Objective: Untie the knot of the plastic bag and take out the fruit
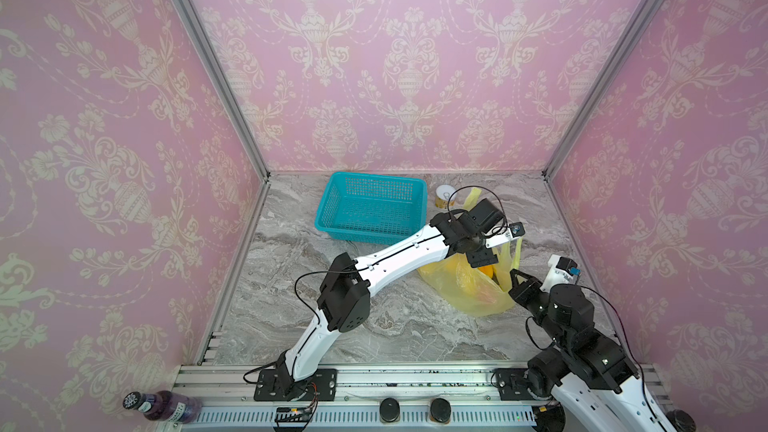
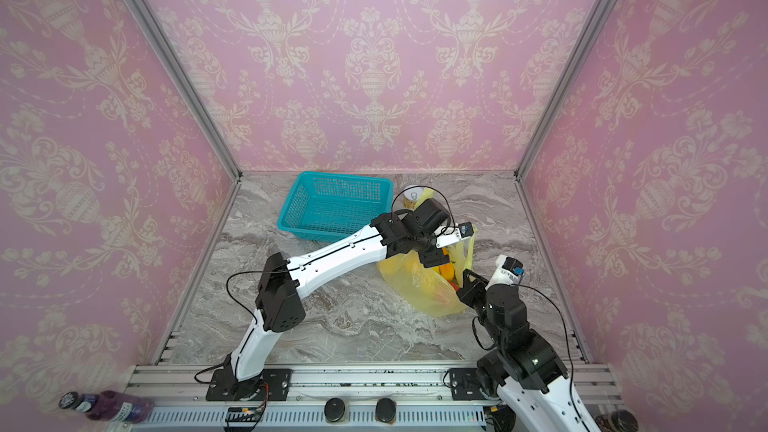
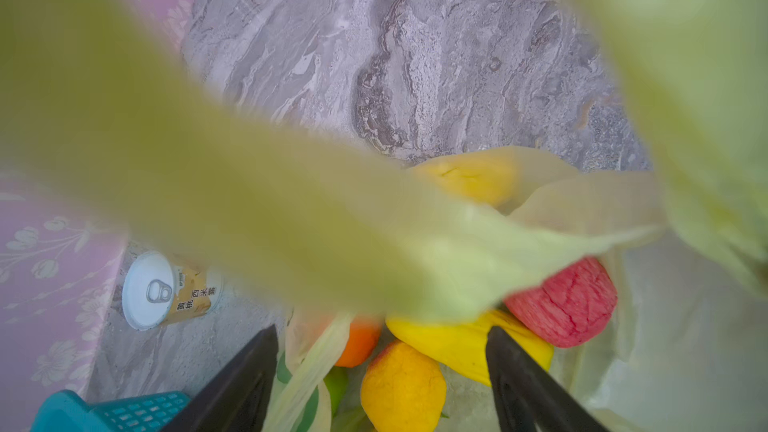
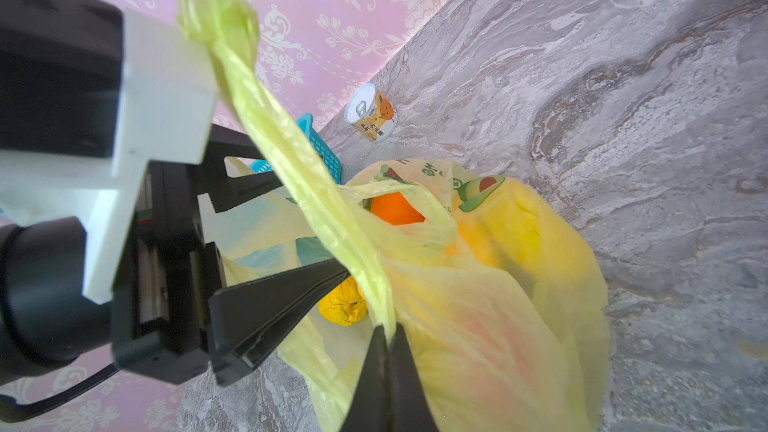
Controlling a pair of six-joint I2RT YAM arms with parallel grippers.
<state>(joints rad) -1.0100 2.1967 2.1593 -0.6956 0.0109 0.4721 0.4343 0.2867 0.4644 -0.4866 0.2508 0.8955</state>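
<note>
The left gripper [image 3: 382, 329] hangs with its two black fingers [image 3: 523, 380] spread wide and nothing between them, pointing down into the open mouth of the plastic bag [image 1: 461, 284]. Right below the fingers lies the fruit [image 3: 453, 347], packed together inside the bag: a yellow oblong one, a pink-red one [image 3: 565, 301] touching it, an orange-yellow one [image 3: 403, 384], an orange round one [image 3: 359, 342] and a bit of green [image 3: 336, 384]. Another yellow piece [image 3: 469, 178] shows through the thin plastic. One loop handle [image 4: 291, 147] of the bag passes beneath the left wrist. From there it runs taut down to the right gripper [image 4: 388, 332], whose fingers are pressed together on the strip. In both top views the left arm reaches across the middle and stands over the bag. The right gripper sits at the bag's near right edge. The bag rests on the marble table [image 1: 374, 326], right of centre. The teal basket [image 1: 370, 207] stands to its left, nearer the back wall. The small white-topped can [image 1: 444, 196] stands behind the bag, just beside the basket's right end. A purple bottle [image 1: 162, 405] lies on the front rail at the left corner.
</note>
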